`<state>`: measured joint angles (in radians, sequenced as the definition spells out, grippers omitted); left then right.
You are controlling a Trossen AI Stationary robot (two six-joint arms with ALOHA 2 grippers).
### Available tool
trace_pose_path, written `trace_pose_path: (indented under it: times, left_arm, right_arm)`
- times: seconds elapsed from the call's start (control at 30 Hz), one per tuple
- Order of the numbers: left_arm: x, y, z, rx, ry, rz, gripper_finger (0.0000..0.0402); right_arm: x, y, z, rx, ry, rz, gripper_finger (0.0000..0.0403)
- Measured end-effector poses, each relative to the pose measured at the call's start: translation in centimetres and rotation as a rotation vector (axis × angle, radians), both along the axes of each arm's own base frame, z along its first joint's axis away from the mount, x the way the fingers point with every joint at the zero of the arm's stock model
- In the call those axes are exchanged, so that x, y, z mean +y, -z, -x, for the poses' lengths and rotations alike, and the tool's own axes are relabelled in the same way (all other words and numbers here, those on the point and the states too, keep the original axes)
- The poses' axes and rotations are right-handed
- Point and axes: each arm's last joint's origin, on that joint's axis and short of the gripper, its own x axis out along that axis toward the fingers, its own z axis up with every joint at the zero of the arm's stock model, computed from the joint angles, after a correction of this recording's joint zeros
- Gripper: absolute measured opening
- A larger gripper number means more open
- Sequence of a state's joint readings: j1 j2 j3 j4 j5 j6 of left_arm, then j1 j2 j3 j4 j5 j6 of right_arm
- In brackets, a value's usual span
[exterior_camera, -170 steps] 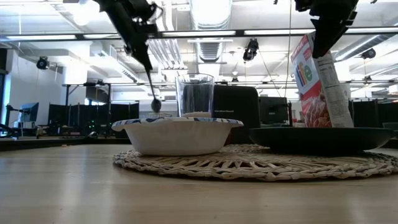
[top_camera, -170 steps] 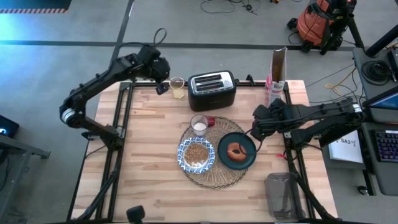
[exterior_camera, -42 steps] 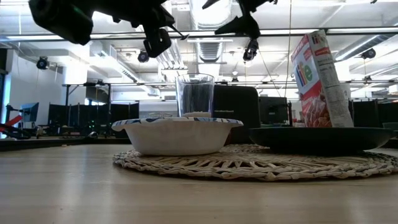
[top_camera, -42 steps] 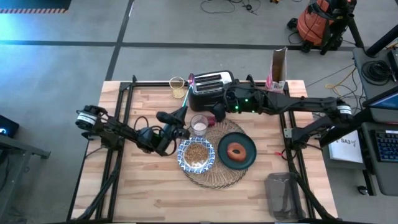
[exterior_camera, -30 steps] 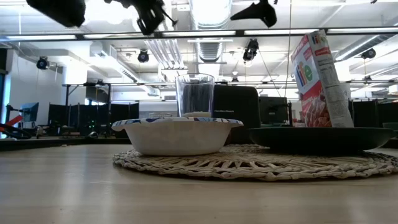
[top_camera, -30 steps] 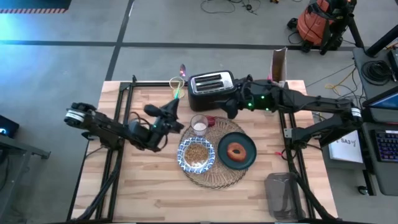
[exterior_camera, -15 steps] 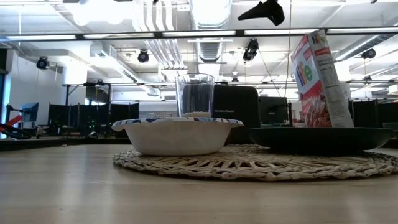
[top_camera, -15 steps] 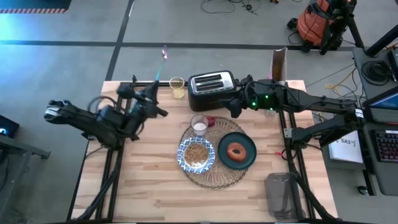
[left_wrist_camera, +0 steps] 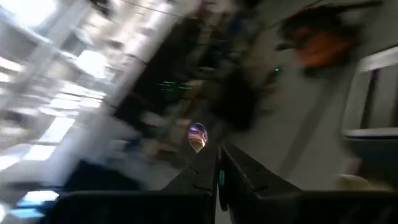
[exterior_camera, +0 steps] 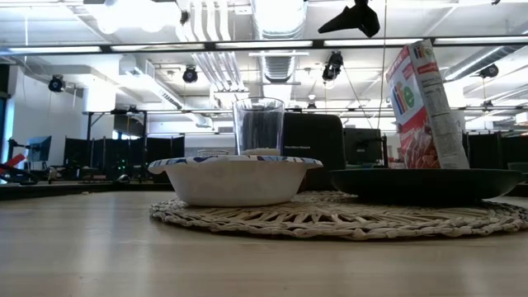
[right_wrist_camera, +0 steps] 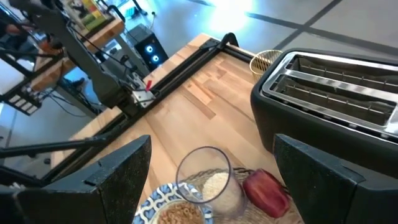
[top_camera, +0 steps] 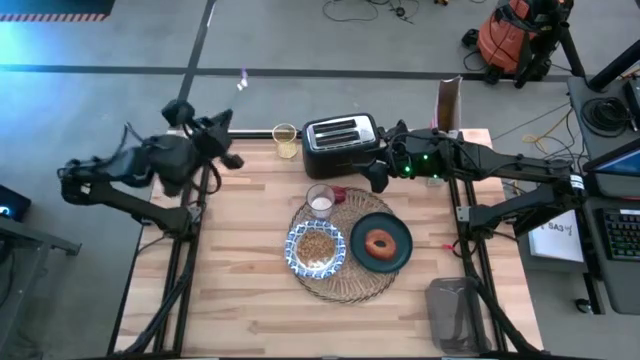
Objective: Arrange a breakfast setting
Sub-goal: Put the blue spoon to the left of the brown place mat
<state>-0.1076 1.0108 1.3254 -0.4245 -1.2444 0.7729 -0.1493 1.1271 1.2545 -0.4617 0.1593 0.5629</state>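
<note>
From above, the mat (top_camera: 345, 262) lies mid-tabletop (top_camera: 240, 300), carrying bowl (top_camera: 315, 249), glass (top_camera: 320, 200) and plate (top_camera: 381, 243) with pastry (top_camera: 380, 243). The right gripper (top_camera: 375, 176) hovers by the toaster (top_camera: 341, 143). Its wrist view shows fingers (right_wrist_camera: 112, 171) spread, empty. The left wrist view shows the left gripper (left_wrist_camera: 217, 171) clenched on a spoon (left_wrist_camera: 198, 136).

Open-plan lab: exposed ceiling ducts (exterior_camera: 276, 21), distant monitors, cabled concrete floor (top_camera: 300, 40).

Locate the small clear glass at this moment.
In the high view, the small clear glass stands on the placemat's far edge, between the toaster and the bowl, beside a red object.
</note>
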Motion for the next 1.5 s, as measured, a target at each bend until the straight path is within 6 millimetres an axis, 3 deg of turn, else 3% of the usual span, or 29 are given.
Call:
trace_pose_path:
  times: [0.13,0.4,0.57,0.8,1.03,1.5]
  left_arm:
    - [1.0,1.1,1.6,-0.074,0.075,0.268,0.0000]
    - [1.1,7.2,-0.7,0.138,0.023,0.315,0.0000]
    - [0.9,11.2,-1.4,0.154,-0.028,0.367,0.0000]
    - [-1.0,16.2,-1.9,0.160,0.058,0.519,0.0000]
    - [-3.2,20.2,-2.5,0.261,0.111,0.535,0.0000]
    - [-7.2,24.7,-5.4,0.400,0.135,0.585,0.0000]
  right_arm:
    - [0.0,0.0,0.0,0.006,-0.002,0.003,0.0325]
    - [0.0,0.1,0.0,0.006,0.000,-0.002,0.0325]
    - [0.0,0.1,0.0,0.011,0.002,-0.006,0.0325]
    - [0.0,0.3,0.1,0.029,0.010,-0.006,0.0325]
    - [-0.1,0.6,0.3,0.068,0.051,0.008,0.0325]
    - [0.0,1.2,0.7,0.141,0.054,-0.016,0.0325]
